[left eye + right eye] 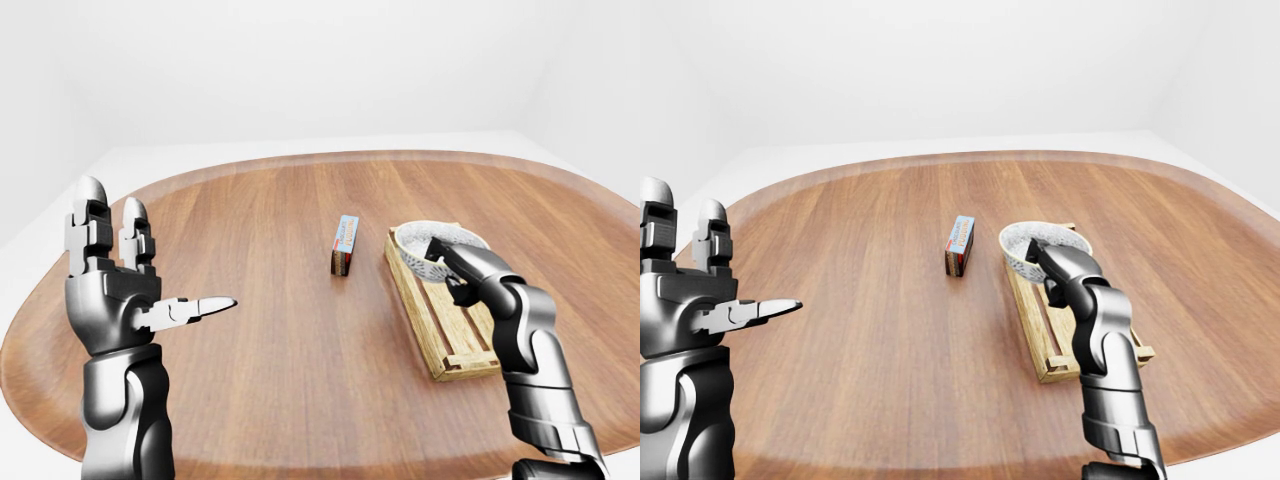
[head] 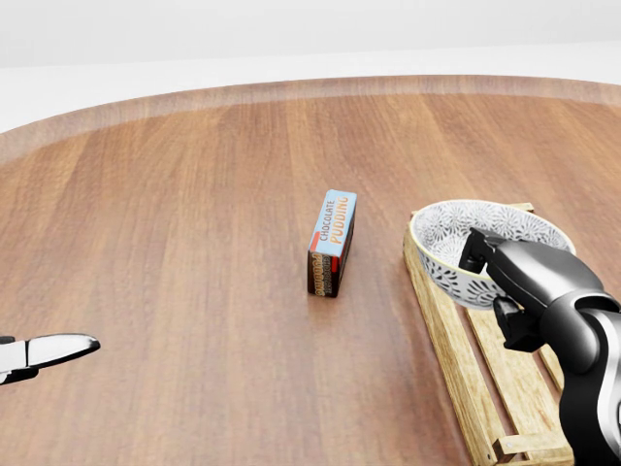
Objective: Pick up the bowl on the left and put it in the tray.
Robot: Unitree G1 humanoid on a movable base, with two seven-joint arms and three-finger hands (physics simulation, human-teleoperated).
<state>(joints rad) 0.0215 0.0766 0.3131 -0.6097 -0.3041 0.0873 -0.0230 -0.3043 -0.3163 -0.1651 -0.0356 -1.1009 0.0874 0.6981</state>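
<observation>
– Left hand (image 1: 110,298) first: how does it stand?

– Raised at the left of the left-eye view, forearm upright, 2 fingers pointing straight up and the thumb stretched out level toward the right. It is spread wide, well apart from everything on the table (image 2: 194,243). In the head view only the thumb tip shows, at the lower left edge.

– And in the middle?

– 1 chocolate pudding box (image 2: 332,243) stands on its long edge on the wood, just left of the tray (image 2: 454,361).

– The right hand (image 2: 519,282)?

– Its arm comes up from the lower right, bent at the elbow, wrist turned inward. The fingers are clamped over the near rim of the bowl (image 2: 448,238).

– Where is the bowl, and how does it look?

– Over the top end of the slatted wooden tray, upright, mouth up. It is white with a dark floral pattern inside and out. Whether its base touches the slats I cannot tell.
</observation>
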